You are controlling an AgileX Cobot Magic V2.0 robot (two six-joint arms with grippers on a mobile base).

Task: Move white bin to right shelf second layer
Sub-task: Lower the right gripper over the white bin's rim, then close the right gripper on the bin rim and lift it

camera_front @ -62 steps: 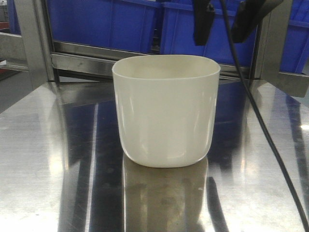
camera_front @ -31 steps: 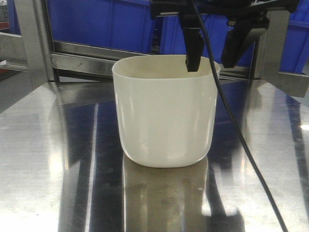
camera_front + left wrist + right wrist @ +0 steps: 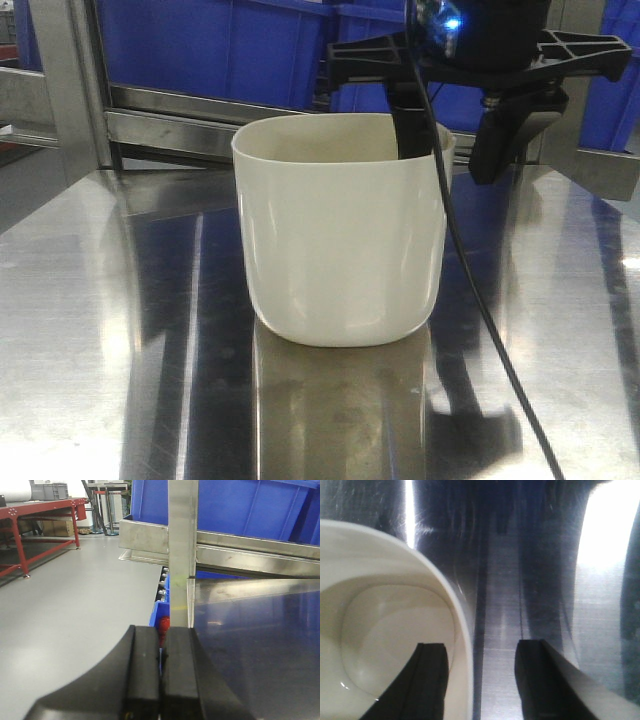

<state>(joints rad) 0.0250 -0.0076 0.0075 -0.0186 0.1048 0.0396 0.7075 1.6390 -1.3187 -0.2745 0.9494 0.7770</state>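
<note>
Glossy plastic, the white bin point(image 3: 340, 240) stands upright on the steel tabletop point(image 3: 100, 330), probably light, stiff and slippery, so the right gripper point(image 3: 448, 155), open astride its right wall and holding nothing, should pinch there.

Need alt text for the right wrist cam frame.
The right gripper straddles one wall of the white bin with jaws open, one inside the tub and one outside above the steel tabletop. The bin fills the left of the frame, seen from above, and its visible interior looks empty.
</note>
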